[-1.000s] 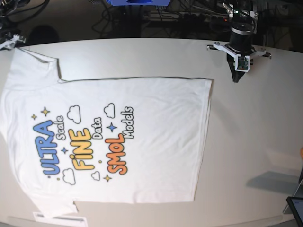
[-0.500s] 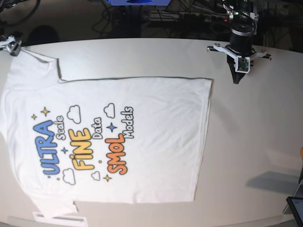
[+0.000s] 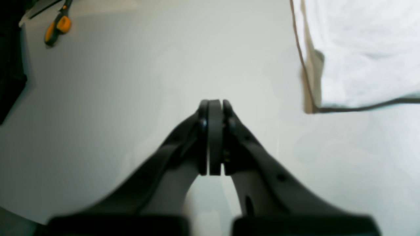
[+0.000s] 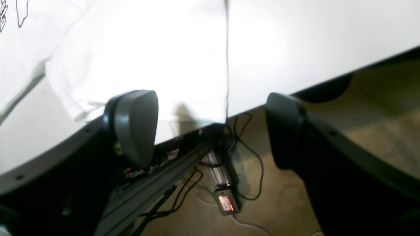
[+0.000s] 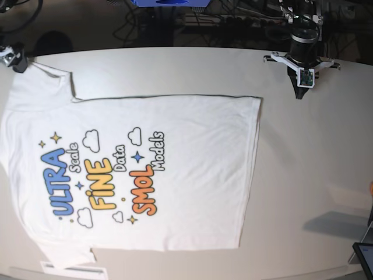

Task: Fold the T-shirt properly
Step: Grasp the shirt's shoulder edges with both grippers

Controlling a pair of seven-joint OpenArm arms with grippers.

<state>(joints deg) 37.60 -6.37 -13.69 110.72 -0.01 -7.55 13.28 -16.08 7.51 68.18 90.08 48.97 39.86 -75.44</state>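
The white T-shirt (image 5: 145,169) lies flat and print side up across the left half of the table (image 5: 315,163). My left gripper (image 5: 300,93) hovers over bare table at the far right, beyond the shirt's hem corner (image 3: 361,49). In the left wrist view my left gripper (image 3: 211,105) is shut with nothing between its pads. My right gripper (image 5: 13,58) is at the table's far left corner by the upper sleeve. In the right wrist view my right gripper (image 4: 210,127) stands wide open over the table's edge, with the sleeve (image 4: 131,49) just ahead of it and nothing in it.
An orange-handled tool (image 3: 57,26) lies on the table beyond the left gripper. A dark screen (image 5: 364,256) pokes in at the bottom right. A white label (image 5: 73,269) sits at the near edge. Cables and a power strip (image 4: 226,200) lie on the floor.
The right gripper has opened wider at the sleeve corner. The left arm has shifted slightly right and back, still shut. The shirt has not moved.
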